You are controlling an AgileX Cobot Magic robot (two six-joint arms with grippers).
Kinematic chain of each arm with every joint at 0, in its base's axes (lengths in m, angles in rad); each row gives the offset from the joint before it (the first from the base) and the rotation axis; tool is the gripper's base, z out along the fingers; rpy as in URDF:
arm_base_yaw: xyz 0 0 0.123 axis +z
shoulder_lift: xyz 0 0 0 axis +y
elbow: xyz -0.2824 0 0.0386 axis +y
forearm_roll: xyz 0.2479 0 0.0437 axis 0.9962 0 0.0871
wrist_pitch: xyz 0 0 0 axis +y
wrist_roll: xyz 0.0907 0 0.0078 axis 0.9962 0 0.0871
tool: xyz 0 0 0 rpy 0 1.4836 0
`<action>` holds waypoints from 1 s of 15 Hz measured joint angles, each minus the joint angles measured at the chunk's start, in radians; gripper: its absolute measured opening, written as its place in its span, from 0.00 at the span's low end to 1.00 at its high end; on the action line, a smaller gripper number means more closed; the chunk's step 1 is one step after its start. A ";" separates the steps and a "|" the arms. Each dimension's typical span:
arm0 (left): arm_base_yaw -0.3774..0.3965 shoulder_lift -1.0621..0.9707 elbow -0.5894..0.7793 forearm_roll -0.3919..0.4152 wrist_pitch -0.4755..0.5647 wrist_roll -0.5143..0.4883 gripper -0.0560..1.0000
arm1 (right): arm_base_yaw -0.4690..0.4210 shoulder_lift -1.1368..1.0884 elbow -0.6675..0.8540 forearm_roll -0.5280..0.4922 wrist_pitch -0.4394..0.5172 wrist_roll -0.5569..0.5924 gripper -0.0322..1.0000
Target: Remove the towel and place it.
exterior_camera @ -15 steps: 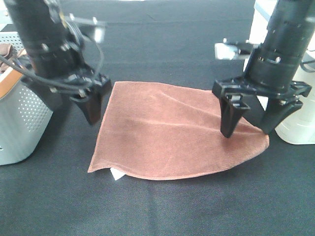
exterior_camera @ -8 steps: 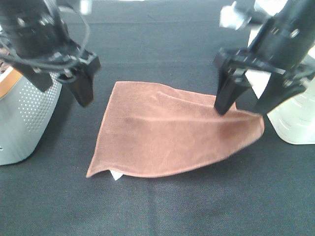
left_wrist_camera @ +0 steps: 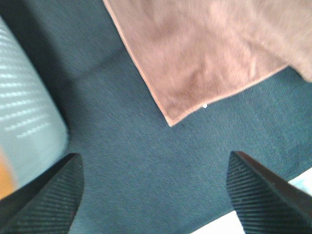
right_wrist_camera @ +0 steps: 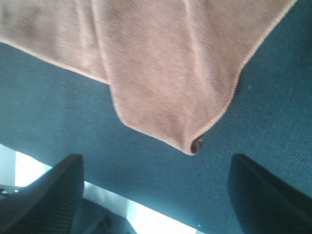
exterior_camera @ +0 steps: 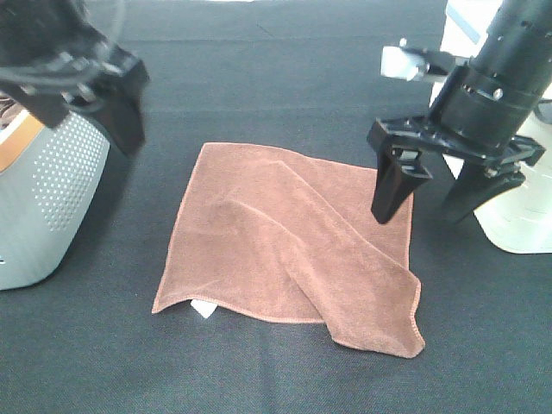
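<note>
The reddish-brown towel (exterior_camera: 276, 237) lies on the black tabletop, free of both grippers. Its right part is folded over toward the front, ending in a corner (exterior_camera: 405, 341). A small white tag (exterior_camera: 203, 309) sticks out at its front left edge. My right gripper (exterior_camera: 429, 191) is open and empty, hovering above the towel's far right edge. My left gripper (exterior_camera: 90, 108) is open and empty, raised beside the grey basket (exterior_camera: 47, 207). The towel also shows in the left wrist view (left_wrist_camera: 204, 53) and in the right wrist view (right_wrist_camera: 161, 63), below the open fingers.
The perforated grey basket stands at the left edge, with an orange-brown item at its top (exterior_camera: 17, 142). A white container (exterior_camera: 517, 220) stands at the right edge, just behind my right gripper. Black cloth (exterior_camera: 276, 379) covers the table.
My right gripper let go of the towel's right corner, which dropped and folded over toward the front. Both arms rose; the left one moved up and to the left.
</note>
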 joint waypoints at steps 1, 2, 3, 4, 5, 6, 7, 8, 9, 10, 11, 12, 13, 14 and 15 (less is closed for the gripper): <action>0.000 0.000 0.000 0.000 0.000 0.000 0.78 | 0.000 0.000 0.000 0.000 0.000 0.000 0.77; 0.000 -0.054 0.000 0.008 0.001 0.000 0.78 | 0.000 -0.064 0.000 0.005 0.014 0.000 0.77; 0.000 -0.102 0.000 0.013 0.001 -0.005 0.78 | 0.000 -0.122 0.000 0.011 0.040 0.000 0.77; 0.000 -0.149 0.000 0.016 0.002 -0.011 0.78 | 0.000 -0.210 0.000 0.012 0.083 0.000 0.77; 0.000 -0.226 0.003 0.029 0.003 -0.019 0.78 | 0.000 -0.271 0.002 0.008 0.096 0.000 0.77; 0.000 -0.286 0.024 0.038 0.001 -0.028 0.78 | 0.000 -0.346 0.013 -0.005 0.097 0.000 0.77; 0.000 -0.350 0.065 0.045 0.001 -0.043 0.78 | 0.000 -0.428 0.038 -0.024 0.098 0.000 0.77; 0.000 -0.438 0.151 0.053 0.001 -0.068 0.78 | 0.000 -0.536 0.097 -0.047 0.100 0.000 0.77; 0.000 -0.508 0.235 0.059 0.001 -0.080 0.78 | 0.000 -0.613 0.148 -0.061 0.101 0.000 0.77; 0.000 -0.508 0.235 0.059 0.001 -0.080 0.78 | 0.000 -0.613 0.148 -0.061 0.101 0.000 0.77; 0.000 -0.573 0.318 0.061 0.001 -0.083 0.78 | 0.000 -0.700 0.215 -0.077 0.104 0.000 0.77; 0.000 -0.633 0.397 0.062 0.001 -0.085 0.78 | 0.000 -0.788 0.289 -0.093 0.110 0.000 0.77; 0.000 -0.712 0.508 0.063 0.001 -0.087 0.78 | 0.000 -0.866 0.357 -0.110 0.113 -0.001 0.77; 0.000 -0.808 0.638 0.063 0.003 -0.088 0.78 | 0.000 -0.986 0.463 -0.136 0.114 -0.001 0.77; 0.000 -0.873 0.722 0.063 0.002 -0.089 0.78 | 0.000 -1.069 0.533 -0.149 0.108 -0.002 0.77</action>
